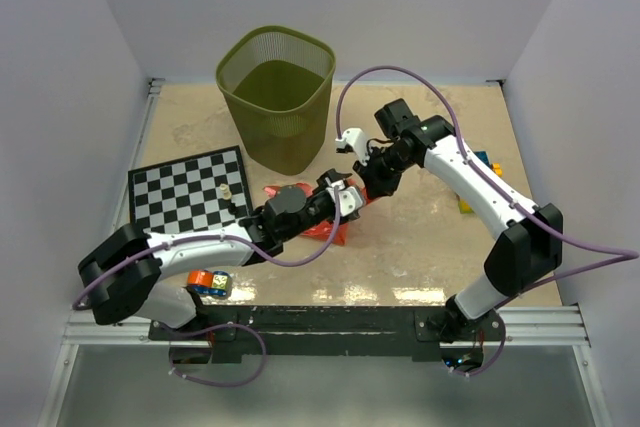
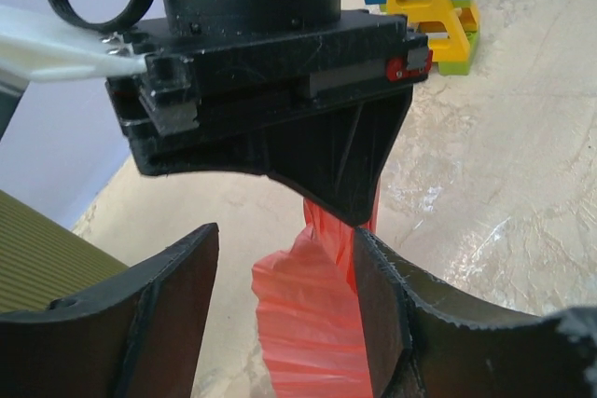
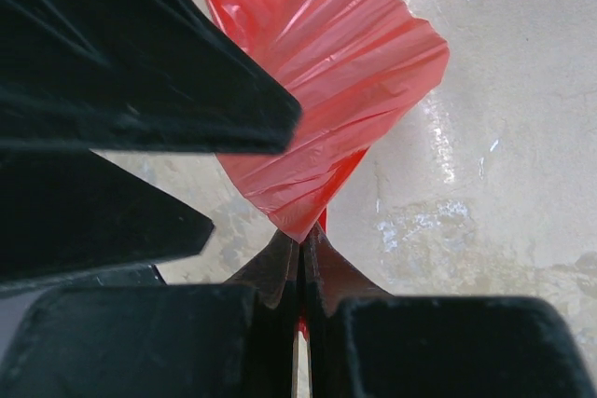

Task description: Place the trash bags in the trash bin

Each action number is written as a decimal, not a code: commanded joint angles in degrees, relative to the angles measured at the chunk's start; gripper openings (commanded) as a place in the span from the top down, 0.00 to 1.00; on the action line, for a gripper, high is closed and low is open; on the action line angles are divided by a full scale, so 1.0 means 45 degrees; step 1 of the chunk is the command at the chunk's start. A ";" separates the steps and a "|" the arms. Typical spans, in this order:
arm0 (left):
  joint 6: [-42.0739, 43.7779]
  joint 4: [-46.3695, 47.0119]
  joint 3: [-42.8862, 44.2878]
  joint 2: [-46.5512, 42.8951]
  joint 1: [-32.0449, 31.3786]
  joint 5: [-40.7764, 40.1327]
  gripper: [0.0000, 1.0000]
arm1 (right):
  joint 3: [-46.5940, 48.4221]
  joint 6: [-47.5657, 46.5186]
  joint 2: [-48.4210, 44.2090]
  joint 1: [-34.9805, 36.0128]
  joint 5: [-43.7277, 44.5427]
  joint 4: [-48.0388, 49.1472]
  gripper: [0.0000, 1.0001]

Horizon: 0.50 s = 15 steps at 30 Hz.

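Observation:
The red trash bag hangs crumpled just above the table, in front of the olive mesh trash bin. My right gripper is shut on the bag's upper corner, and in the top view it sits right of the bin. My left gripper is open around the hanging film. The bag lies against that gripper's right finger, and a gap remains on the left finger's side. In the top view the left gripper is close beside the right one, with red film showing below it.
A chessboard with a small piece on it lies left of the bin. Yellow and blue toy blocks stand at the right. A small blue-orange object rests by the left arm's base. Walls enclose three sides.

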 commanded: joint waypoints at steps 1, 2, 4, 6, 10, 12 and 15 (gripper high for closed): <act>-0.0263 0.0763 0.0918 0.0641 -0.0036 0.0274 0.39 | 0.0418 0.0175 -0.0628 0.0066 -0.0644 -0.0113 1.00; -0.0146 0.0763 0.1015 0.0778 -0.0036 0.0274 0.41 | 0.0457 0.0194 -0.0686 0.0066 -0.0663 -0.0113 1.00; 0.0030 0.0801 0.1036 0.0993 -0.0036 0.0371 0.45 | 0.0419 0.0194 -0.0784 0.0046 -0.0683 -0.0113 1.00; 0.0225 0.0840 0.0978 0.1131 -0.0036 0.0371 0.47 | 0.0340 0.0214 -0.0882 0.0066 -0.0722 -0.0113 1.00; 0.0538 0.0646 0.0861 0.1151 -0.0016 0.0371 0.50 | 0.0165 0.0195 -0.1097 0.0046 -0.0644 -0.0113 1.00; 0.0675 0.0606 0.0860 0.1189 -0.0016 0.0371 0.53 | 0.0106 0.0175 -0.1156 0.0046 -0.0644 -0.0113 1.00; 0.0928 0.0664 0.1016 0.1365 0.0003 0.0371 0.61 | 0.0047 0.0156 -0.1175 0.0066 -0.0644 -0.0113 1.00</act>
